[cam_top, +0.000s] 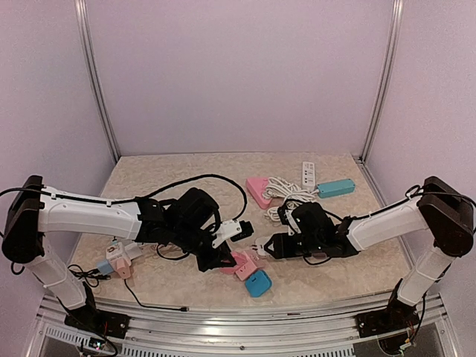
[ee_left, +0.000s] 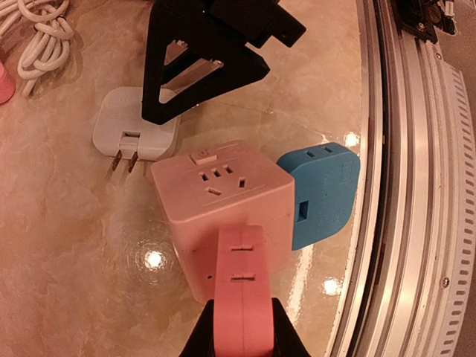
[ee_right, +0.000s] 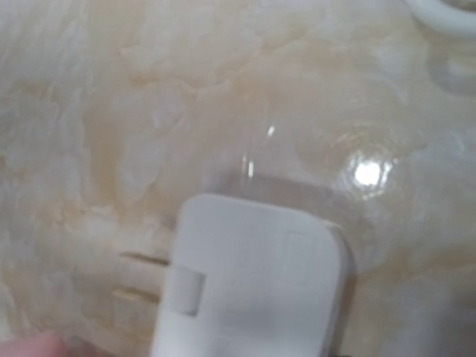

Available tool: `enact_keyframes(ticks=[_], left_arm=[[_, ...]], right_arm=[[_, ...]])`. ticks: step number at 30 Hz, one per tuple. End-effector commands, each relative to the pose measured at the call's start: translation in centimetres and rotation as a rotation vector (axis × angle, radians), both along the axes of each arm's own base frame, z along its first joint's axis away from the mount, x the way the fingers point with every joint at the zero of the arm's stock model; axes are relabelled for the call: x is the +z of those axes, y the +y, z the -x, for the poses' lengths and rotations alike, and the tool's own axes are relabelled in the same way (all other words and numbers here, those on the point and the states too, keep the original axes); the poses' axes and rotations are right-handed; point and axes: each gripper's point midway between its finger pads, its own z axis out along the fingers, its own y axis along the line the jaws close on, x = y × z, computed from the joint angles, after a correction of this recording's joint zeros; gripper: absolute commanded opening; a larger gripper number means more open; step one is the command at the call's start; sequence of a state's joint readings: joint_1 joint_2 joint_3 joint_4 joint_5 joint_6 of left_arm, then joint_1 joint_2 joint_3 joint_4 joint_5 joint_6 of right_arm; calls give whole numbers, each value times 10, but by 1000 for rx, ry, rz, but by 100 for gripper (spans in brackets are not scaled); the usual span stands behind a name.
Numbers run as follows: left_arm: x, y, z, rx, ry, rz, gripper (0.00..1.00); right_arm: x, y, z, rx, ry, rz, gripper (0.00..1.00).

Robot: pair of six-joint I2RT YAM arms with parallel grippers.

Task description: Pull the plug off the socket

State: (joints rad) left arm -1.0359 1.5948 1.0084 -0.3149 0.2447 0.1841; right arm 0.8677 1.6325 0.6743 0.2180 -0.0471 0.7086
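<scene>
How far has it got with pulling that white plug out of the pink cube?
Done: the flat white plug lies on the marbled table, prongs bare, clear of the pink cube socket. In hand: the left gripper clamps the cube by its pink stub; the right gripper hangs over the plug, grip unclear. Left: probably only backing away.

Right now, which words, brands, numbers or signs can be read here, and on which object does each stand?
No text can be read anywhere.
blue adapter: a small embossed mark, too small to read.
white plug: a faint outline, blurred, no letters.
pink socket: slots only, no text.
</scene>
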Motion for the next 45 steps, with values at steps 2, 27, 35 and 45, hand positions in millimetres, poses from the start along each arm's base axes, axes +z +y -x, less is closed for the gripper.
enact_keyframes(ticks=[2,27,35,45], left_arm=[[-6,5,4,-2,13,-47,0],[39,8,-16,38,68,109,0],[37,7,-13,31,74,105,0],[32,8,-13,24,106,87,0]], right_arm=[[-1,-5,-2,-18,-18,5,63],[84,52,79,237,-12,-328,86],[64,57,78,211,-12,-273,88],[37,46,81,216,0,-242,87]])
